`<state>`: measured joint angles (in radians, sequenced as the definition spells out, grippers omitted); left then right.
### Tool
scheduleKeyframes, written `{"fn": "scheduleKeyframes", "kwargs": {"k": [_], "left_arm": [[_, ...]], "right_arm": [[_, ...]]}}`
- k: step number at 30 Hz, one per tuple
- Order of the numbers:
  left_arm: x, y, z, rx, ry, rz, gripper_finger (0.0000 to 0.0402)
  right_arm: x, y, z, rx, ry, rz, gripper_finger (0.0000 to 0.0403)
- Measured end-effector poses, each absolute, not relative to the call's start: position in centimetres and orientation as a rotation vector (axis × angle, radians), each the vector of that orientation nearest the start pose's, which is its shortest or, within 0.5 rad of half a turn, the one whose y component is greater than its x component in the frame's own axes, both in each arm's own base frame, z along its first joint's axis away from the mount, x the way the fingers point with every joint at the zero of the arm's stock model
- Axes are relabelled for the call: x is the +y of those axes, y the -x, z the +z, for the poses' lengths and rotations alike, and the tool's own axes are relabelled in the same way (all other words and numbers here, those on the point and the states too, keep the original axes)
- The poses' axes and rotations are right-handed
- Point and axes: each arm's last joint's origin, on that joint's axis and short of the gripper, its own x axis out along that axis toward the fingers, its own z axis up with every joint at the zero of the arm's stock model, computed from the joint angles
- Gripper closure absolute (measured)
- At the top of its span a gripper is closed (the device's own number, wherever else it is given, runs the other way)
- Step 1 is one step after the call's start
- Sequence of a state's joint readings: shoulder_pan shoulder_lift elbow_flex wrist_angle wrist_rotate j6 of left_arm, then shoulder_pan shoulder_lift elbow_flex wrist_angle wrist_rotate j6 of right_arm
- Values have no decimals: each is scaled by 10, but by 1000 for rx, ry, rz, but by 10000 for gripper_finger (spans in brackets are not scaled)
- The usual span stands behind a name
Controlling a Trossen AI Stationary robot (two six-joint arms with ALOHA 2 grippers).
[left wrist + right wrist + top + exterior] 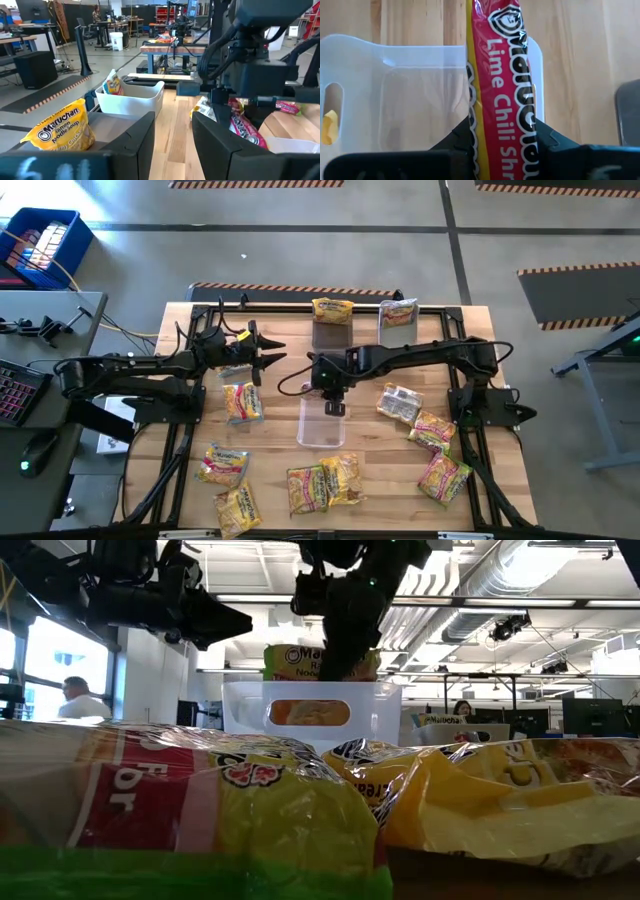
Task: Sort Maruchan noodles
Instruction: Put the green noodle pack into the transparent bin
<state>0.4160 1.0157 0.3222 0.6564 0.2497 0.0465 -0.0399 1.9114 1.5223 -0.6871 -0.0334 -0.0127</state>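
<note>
A red crinkly plastic Lime Chili noodle packet (502, 95) is pinched edgewise by the right hand (334, 406) above the clear rectangular plastic bin (320, 428) at the tabletop's centre; released tilted, it could catch the rim. The left hand (270, 350), at ten o'clock, is held part-open and empty.

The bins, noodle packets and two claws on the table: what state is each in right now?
Right gripper: shut on the Lime Chili packet, above the clear front bin.
Clear front bin: upright, looks empty.
Left gripper: fingers apart, holding nothing, raised over the table.
Back left bin: holds a yellow packet.
Back right bin: holds a silvery packet.
Loose packets: lying flat on the wooden table.
</note>
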Motion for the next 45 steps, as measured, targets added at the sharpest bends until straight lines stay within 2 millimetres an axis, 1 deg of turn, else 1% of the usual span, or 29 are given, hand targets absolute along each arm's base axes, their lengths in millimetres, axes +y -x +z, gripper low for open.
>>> {"fn": "scheduleKeyframes", "kwargs": {"k": [4,8,20,23,29,32,38,45], "left_arm": [[76,-189,214,39,-34,165,282],[76,-189,214,38,-34,165,282],[76,-189,214,38,-34,166,282],[76,-189,214,39,-34,166,282],[76,-189,214,39,-34,166,282],[76,-189,214,38,-34,166,282],[76,-189,214,39,-34,166,282],[76,-189,214,39,-34,166,282]], "right_arm": [[-16,-406,218,1109,-17,8,320],[-16,-409,212,1123,-9,10,320],[-18,-411,210,1115,38,-29,318],[-16,-411,210,1115,53,-18,302],[-14,-411,210,1115,63,-20,236],[-15,-411,210,1116,71,-29,213],[-15,-409,212,1123,72,-38,207],[-16,-410,234,1144,11,-89,207]]}}
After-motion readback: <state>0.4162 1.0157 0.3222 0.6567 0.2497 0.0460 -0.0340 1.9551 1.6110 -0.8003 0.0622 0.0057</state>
